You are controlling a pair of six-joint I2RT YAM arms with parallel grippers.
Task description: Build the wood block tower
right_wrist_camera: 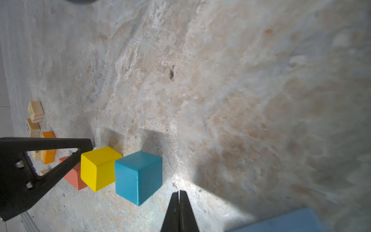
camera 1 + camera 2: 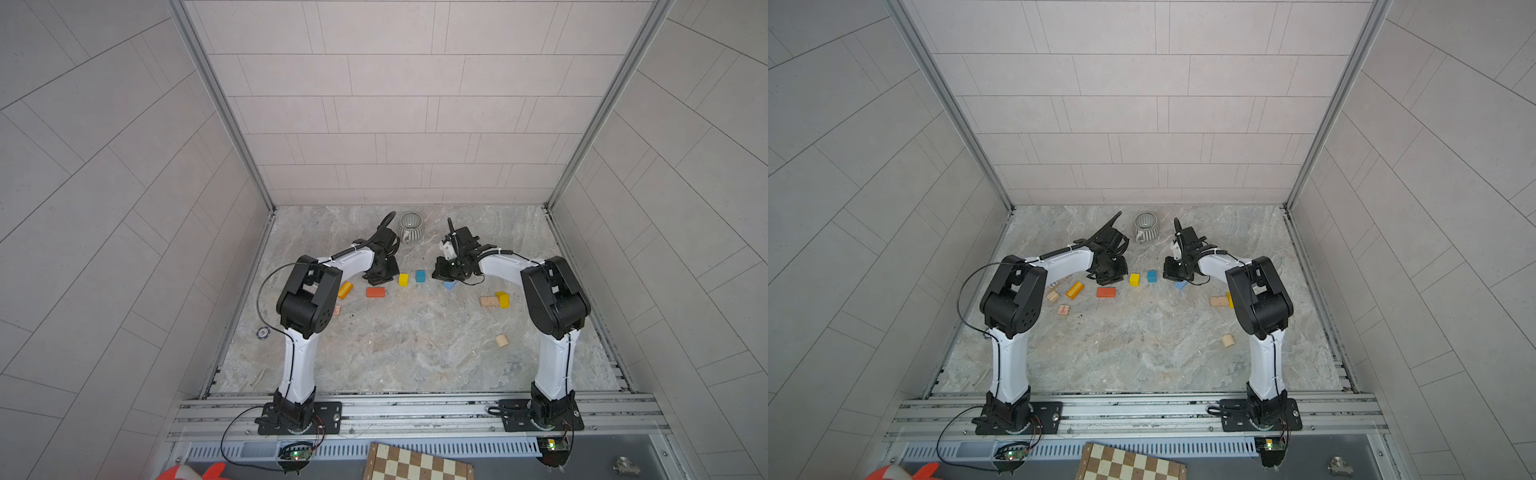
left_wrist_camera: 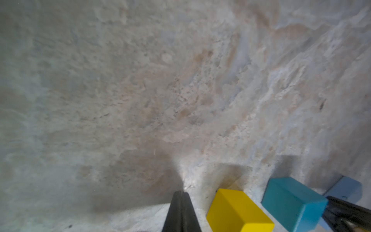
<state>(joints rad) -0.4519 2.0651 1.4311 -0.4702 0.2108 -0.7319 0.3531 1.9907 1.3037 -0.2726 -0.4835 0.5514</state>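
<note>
left end effector (image 3: 181, 195) pressed together | right end effector (image 1: 179, 193) pressed together | yellow wooden cube (image 2: 403, 279), teal wooden cube (image 2: 420, 275) between them

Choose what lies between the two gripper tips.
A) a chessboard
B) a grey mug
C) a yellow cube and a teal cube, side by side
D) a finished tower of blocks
C: the yellow cube and the teal cube stand side by side between the shut left gripper and the shut right gripper, neither one held.
</note>
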